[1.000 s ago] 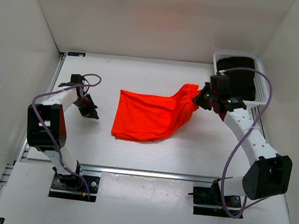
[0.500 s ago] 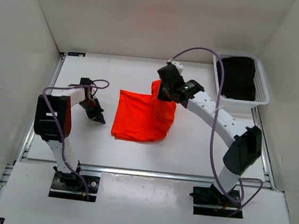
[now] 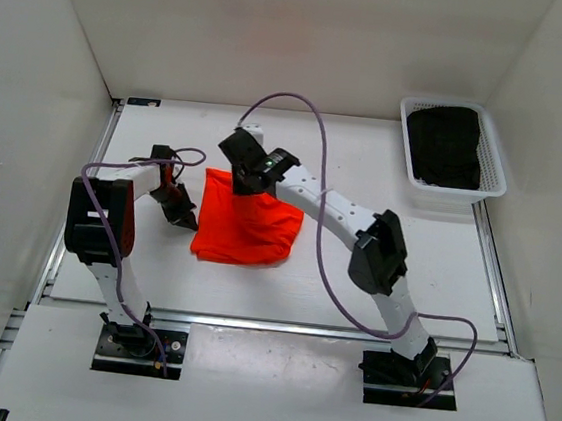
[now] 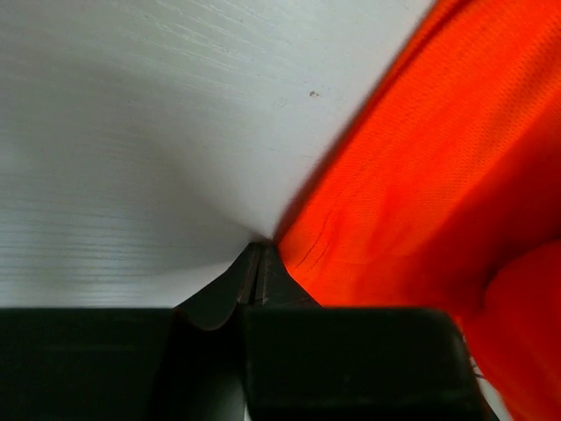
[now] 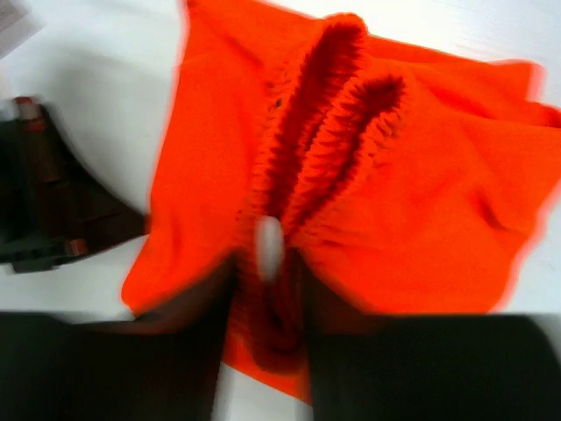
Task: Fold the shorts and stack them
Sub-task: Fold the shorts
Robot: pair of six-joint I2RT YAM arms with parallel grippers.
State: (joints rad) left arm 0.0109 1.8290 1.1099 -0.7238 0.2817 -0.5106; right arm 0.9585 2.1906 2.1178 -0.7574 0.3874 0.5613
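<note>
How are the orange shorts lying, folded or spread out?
Folded. The shorts lie doubled over, gathered waistband resting on another orange layer.

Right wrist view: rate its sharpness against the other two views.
Right wrist view: motion-blurred, the shorts smeared at edges and waistband gathers, the right gripper a dark smudge. Left wrist view: fabric weave fairly crisp, the table soft and streaky near the left gripper. Top external view: sharp, evenly lit, only faint shadows.
</note>
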